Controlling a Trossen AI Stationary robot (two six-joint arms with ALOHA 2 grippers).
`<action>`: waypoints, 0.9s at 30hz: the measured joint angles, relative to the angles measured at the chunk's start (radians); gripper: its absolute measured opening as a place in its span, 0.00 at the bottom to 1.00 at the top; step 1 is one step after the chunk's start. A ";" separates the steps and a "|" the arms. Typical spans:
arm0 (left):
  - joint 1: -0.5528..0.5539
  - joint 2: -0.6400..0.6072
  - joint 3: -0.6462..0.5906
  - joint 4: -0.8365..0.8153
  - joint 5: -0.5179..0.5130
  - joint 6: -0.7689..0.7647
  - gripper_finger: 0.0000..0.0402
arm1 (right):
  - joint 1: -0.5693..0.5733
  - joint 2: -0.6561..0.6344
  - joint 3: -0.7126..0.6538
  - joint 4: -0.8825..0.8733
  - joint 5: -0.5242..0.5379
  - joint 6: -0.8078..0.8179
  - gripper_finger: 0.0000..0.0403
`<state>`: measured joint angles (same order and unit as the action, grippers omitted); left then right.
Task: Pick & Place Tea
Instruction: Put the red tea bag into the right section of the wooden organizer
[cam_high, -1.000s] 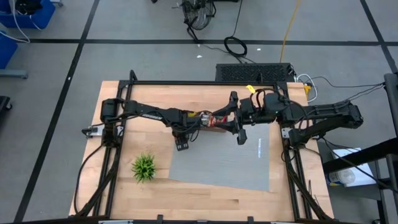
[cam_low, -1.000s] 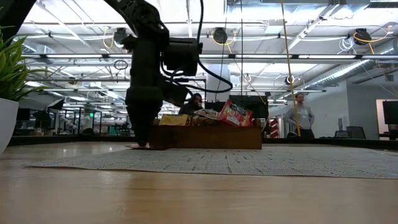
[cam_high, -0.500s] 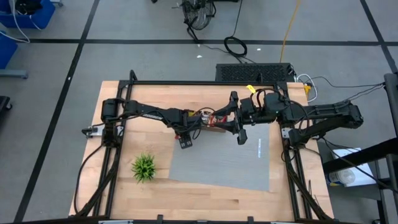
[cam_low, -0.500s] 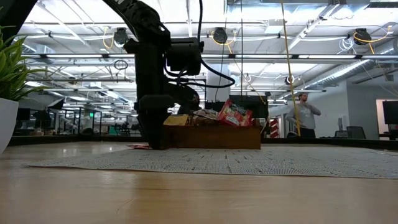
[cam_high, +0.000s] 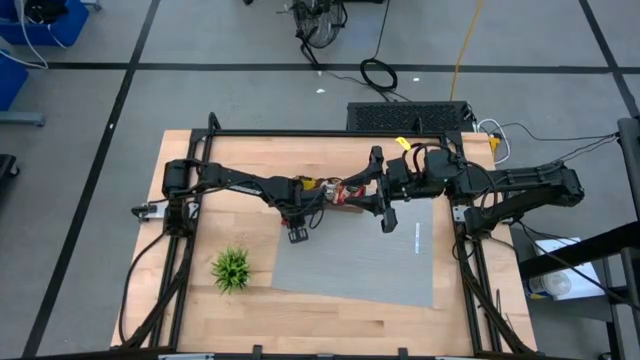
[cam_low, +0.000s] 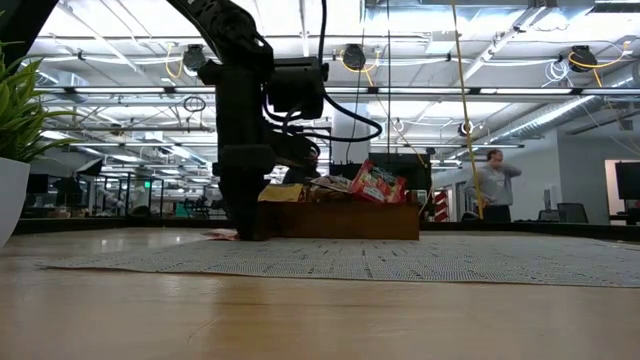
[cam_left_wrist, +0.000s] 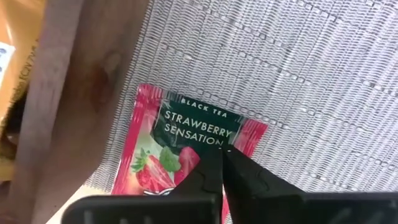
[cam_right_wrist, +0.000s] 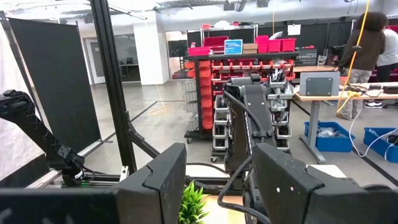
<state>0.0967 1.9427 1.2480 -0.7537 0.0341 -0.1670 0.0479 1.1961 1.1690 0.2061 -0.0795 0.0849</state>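
Beside the wooden tray (cam_left_wrist: 68, 93), a strawberry tea packet (cam_left_wrist: 180, 152) lies flat on the mat under the closed left gripper (cam_left_wrist: 222, 163); the right gripper (cam_right_wrist: 217, 180) is held parted, empty.

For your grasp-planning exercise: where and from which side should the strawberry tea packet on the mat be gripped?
The strawberry tea packet lies flat on the grey mat beside the wooden tray. Probably come from straight above and pinch an edge on the side away from the tray, where nothing crowds it.

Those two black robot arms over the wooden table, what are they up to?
The left gripper is down on the grey woven mat, fingers closed together over a red strawberry tea packet lying flat beside the wooden tray of tea packets. The right gripper is open and held up in the air, idle.
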 joint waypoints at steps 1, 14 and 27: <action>0.000 0.000 0.000 0.000 -0.001 -0.002 0.02 | 0.000 0.000 0.000 0.000 0.000 0.000 0.43; -0.016 -0.031 -0.001 0.007 0.016 -0.055 0.00 | 0.000 0.000 0.000 0.007 0.000 0.000 0.43; -0.020 -0.031 -0.001 -0.021 0.016 -0.146 0.06 | 0.000 0.000 0.000 0.011 0.000 0.007 0.43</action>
<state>0.0771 1.9114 1.2472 -0.7745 0.0501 -0.3132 0.0476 1.1961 1.1687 0.2176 -0.0795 0.0921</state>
